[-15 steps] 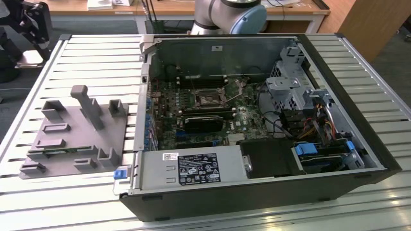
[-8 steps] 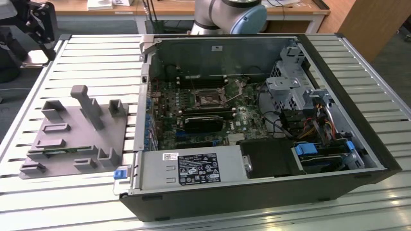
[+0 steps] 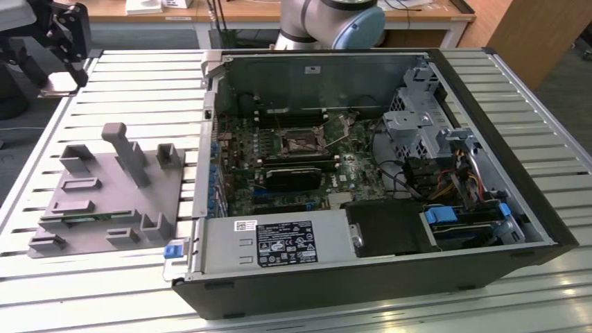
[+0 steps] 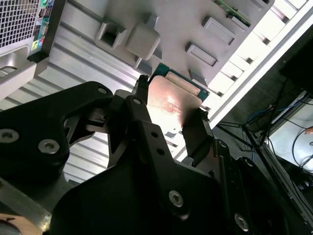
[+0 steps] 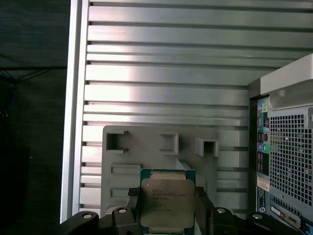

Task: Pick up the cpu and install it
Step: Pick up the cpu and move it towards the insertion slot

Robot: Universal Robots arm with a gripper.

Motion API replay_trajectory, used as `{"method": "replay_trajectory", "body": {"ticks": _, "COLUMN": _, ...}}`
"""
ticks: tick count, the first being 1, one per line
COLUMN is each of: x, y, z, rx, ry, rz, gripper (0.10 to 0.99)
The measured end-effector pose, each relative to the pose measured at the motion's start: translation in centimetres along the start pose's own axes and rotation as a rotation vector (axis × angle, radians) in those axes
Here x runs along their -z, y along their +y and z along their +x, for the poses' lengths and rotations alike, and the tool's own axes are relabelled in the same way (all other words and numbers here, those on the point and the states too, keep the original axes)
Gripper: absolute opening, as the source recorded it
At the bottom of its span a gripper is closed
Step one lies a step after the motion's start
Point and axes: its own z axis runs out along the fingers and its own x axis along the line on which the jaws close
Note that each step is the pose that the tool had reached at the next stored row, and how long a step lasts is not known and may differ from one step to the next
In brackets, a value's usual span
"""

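Pick-up looks done, installing not yet: the black jaws grip opposite edges of the small square cpu (image 5: 167,203), silver-grey lid on a green rim, holding it clear above the grey moulded holder tray (image 5: 146,142) on the slatted metal surface (image 5: 171,58). The square socket (image 3: 301,144) in the open black computer case (image 3: 518,229) lies well apart; seating calls for squaring the chip to it
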Motion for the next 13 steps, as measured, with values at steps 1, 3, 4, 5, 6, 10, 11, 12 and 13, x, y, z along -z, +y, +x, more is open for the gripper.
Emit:
{"method": "replay_trajectory", "body": {"ticks": 1, "x": 0.00, "y": 0.00, "z": -0.11, "rx": 0.000, "ry": -0.0001, "rz": 0.000, "gripper": 0.533}}
{"method": "replay_trajectory", "body": {"ticks": 3, "x": 0.00, "y": 0.00, "z": -0.35, "rx": 0.000, "ry": 0.0000, "rz": 0.000, "gripper": 0.533}}
{"method": "replay_trajectory", "body": {"ticks": 4, "x": 0.00, "y": 0.00, "z": -0.46, "rx": 0.000, "ry": 0.0000, "rz": 0.000, "gripper": 0.533}}
{"method": "replay_trajectory", "body": {"ticks": 5, "x": 0.00, "y": -0.01, "z": -0.57, "rx": 0.000, "ry": 0.0000, "rz": 0.000, "gripper": 0.533}}
{"method": "replay_trajectory", "body": {"ticks": 6, "x": 0.00, "y": -0.01, "z": -0.69, "rx": 0.000, "ry": 0.0000, "rz": 0.000, "gripper": 0.533}}
{"method": "replay_trajectory", "body": {"ticks": 10, "x": 0.00, "y": -0.02, "z": -1.16, "rx": 0.000, "ry": 0.0000, "rz": 0.000, "gripper": 0.533}}
{"method": "replay_trajectory", "body": {"ticks": 11, "x": 0.00, "y": -0.02, "z": -1.28, "rx": 0.000, "ry": 0.0000, "rz": 0.000, "gripper": 0.533}}
{"method": "replay_trajectory", "body": {"ticks": 12, "x": 0.00, "y": -0.02, "z": -1.41, "rx": 0.000, "ry": 0.0000, "rz": 0.000, "gripper": 0.533}}
{"method": "replay_trajectory", "body": {"ticks": 13, "x": 0.01, "y": -0.02, "z": -1.54, "rx": 0.000, "ry": 0.0000, "rz": 0.000, "gripper": 0.533}}
